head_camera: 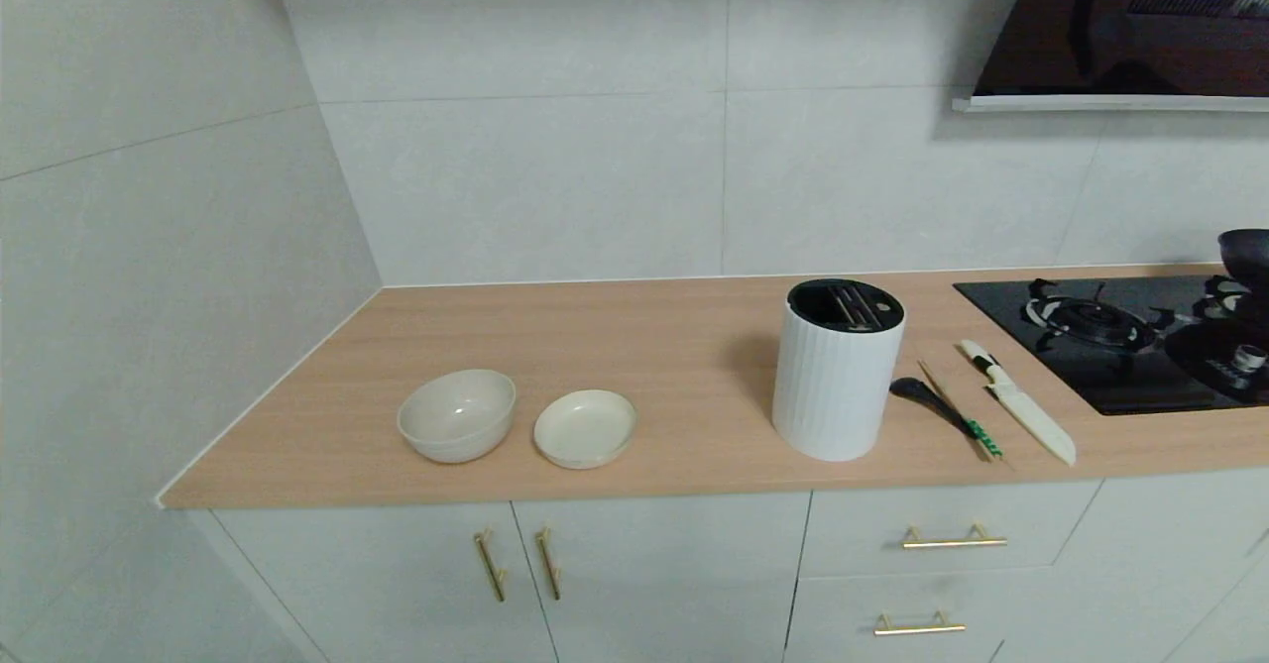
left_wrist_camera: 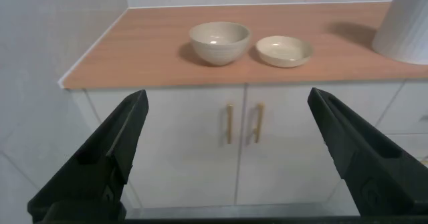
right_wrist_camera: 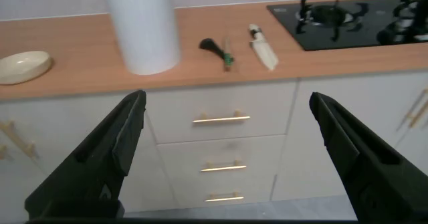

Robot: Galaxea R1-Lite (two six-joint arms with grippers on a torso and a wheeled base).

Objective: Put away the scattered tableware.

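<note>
My left tool [left_wrist_camera: 227, 100] and right tool [right_wrist_camera: 227, 98] are spread wide and hold nothing, as nothing is picked up yet. The bowl [head_camera: 457, 414], dish [head_camera: 585, 428], spoon [head_camera: 927, 397] and knife [head_camera: 1021, 403] lie loose on the table [head_camera: 644, 336].

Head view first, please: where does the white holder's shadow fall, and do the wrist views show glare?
Head view: the white holder casts a soft shadow leftward on the counter. Left wrist view: small glints inside the deeper bowl. Right wrist view: no obvious glare.
</note>
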